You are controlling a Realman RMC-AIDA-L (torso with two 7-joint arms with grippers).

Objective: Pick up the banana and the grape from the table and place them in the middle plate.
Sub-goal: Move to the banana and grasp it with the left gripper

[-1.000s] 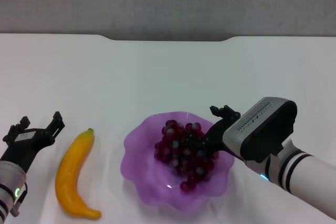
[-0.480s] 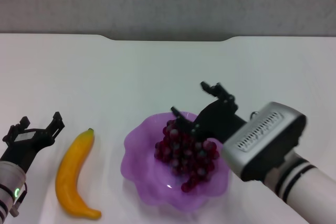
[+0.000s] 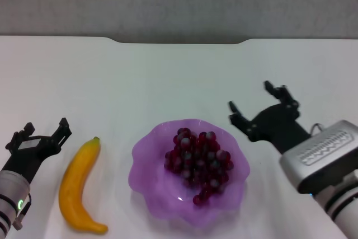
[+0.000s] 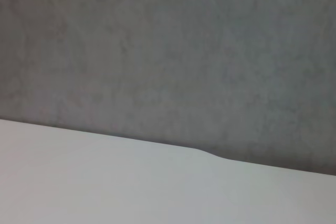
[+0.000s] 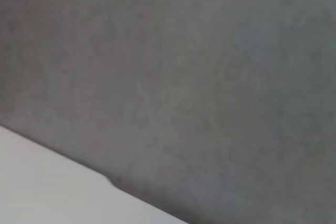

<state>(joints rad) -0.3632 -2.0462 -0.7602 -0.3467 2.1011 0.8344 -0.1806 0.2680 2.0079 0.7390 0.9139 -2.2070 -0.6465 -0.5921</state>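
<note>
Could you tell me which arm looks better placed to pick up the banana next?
The left, most likely. The left gripper sits open right beside the banana on the table, while the right gripper, also open, is on the far side of the middle plate, which already holds the grape.

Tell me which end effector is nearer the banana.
Left. The left end effector sits open just beside the banana, on its left; the right end effector is beyond the plate.

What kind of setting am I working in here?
Likely a lab or test bench, not a kitchen: a bare white table against a plain grey wall, with only a banana, grapes and one purple plate.
</note>
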